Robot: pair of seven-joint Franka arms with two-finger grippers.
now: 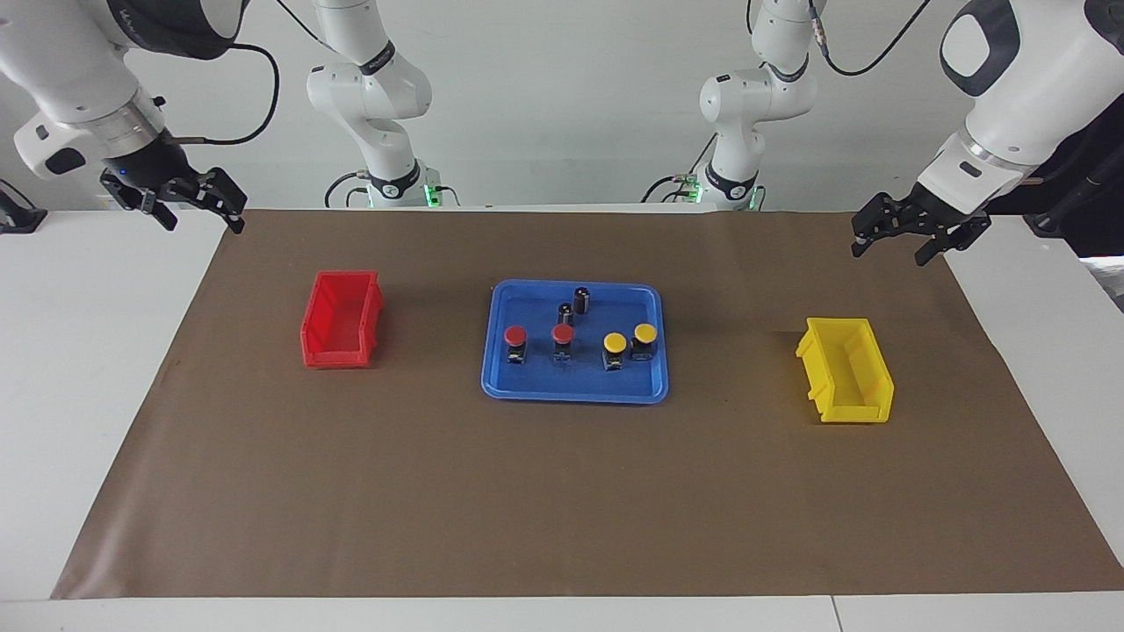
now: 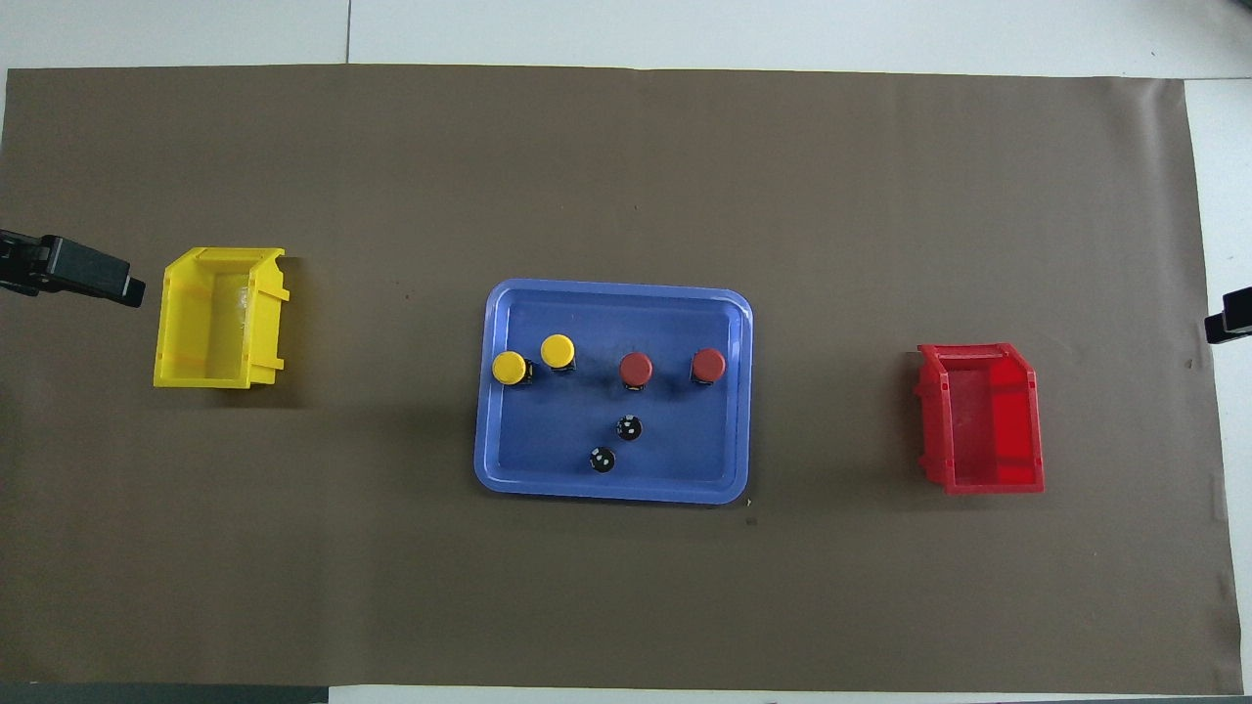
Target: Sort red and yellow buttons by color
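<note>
The left end effector (image 1: pixel 904 239) hangs over the mat's (image 1: pixel 562 491) edge at the left arm's end, fingers spread and holding nothing; the right end effector (image 1: pixel 186 206) hangs over the mat's edge at the right arm's end, also spread and empty. Both arms wait, well apart from everything on the surface (image 1: pixel 97 351).

A blue tray (image 2: pixel 509 469) sits mid-mat. Nearest the robots in it stand two dark cylinders (image 2: pixel 603 460), close together. Farther out, a row of four buttons runs across the tray: two yellow buttons (image 2: pixel 509 368) just beside each other toward the left arm's end, two red buttons (image 2: pixel 636 369) spaced apart toward the right arm's end. All four stand upright, caps up, clear of the tray's rim.

A yellow bin (image 2: pixel 176 323) lies toward the left arm's end, a red bin (image 2: pixel 1032 420) toward the right arm's end, each well apart from the tray, with bare mat between. Farther out, a wide strip of mat lies open up to its edge.

The facing view shows both arms and the buttons' black bases; the overhead view shows only the end effectors' tips at its side edges, and the caps as discs.
</note>
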